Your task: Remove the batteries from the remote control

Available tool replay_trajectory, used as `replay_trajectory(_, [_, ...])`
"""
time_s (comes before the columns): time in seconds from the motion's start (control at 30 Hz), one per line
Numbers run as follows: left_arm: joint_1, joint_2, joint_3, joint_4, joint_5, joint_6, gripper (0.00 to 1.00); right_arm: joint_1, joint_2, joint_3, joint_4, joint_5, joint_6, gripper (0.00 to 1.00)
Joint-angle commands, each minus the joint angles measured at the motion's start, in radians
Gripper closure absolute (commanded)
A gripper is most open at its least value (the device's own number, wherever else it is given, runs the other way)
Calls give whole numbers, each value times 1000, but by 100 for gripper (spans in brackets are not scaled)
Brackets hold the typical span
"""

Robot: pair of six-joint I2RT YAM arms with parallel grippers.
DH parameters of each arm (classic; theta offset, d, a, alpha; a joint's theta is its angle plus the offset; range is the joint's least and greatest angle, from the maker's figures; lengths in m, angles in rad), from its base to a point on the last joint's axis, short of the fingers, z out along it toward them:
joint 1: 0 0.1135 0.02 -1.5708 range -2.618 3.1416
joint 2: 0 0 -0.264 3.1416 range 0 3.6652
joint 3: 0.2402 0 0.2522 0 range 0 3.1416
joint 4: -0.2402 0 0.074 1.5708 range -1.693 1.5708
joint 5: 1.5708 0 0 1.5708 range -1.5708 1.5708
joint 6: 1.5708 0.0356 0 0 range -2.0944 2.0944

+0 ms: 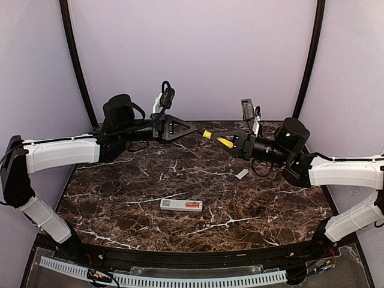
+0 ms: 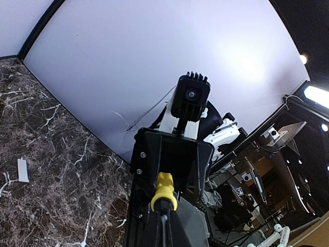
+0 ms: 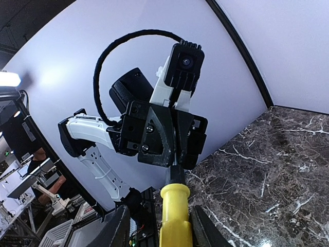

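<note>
overhead view of a dark marbled bench (image 1: 120,198) with my two arms raised above its far half, tools meeting tip to tip. the remote control (image 1: 181,204) lies flat near the middle of the bench, well apart from both tools, back side up. an orange patch at its right end is the batteries (image 1: 192,206), seated in the open bay. a small grey-white cover piece (image 1: 242,174) lies apart, to the right of the remote and further back.

my left tool (image 1: 195,129) is pressed together, and in its wrist view the thin shaft of a yellow-handled screwdriver (image 1: 223,141) runs in between its fingers. my right tool (image 1: 231,143) has a finger on either side of the yellow handle. a gap shows on one side, so i cannot tell whether it grips yet.

i judge the remote to be light, stiff plastic with a smooth shell, likely to skate on this polished surface if pushed from one end. i would pin it by its long edges at the left end, away from the bay. the batteries look small, round and slick. they will probably sit tight between the contacts, and they will roll once free. i would lever at one end of a cell with the screwdriver tip, then pinch it across its middle.
</note>
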Motion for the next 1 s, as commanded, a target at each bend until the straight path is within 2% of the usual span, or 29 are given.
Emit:
replay_trajectory(0.0, [-3,-10,-20,20,1,-2,100,9,8,31,25,-1,-9,65])
replay_trajectory(0.17, [-3,-12,-20,18,-2,-1,100,10,9,34,18,-3,-9,71])
replay_trajectory(0.97, [-3,-23,-5,-20,-8,27,100,21,22,57,-60,-19,-39,67])
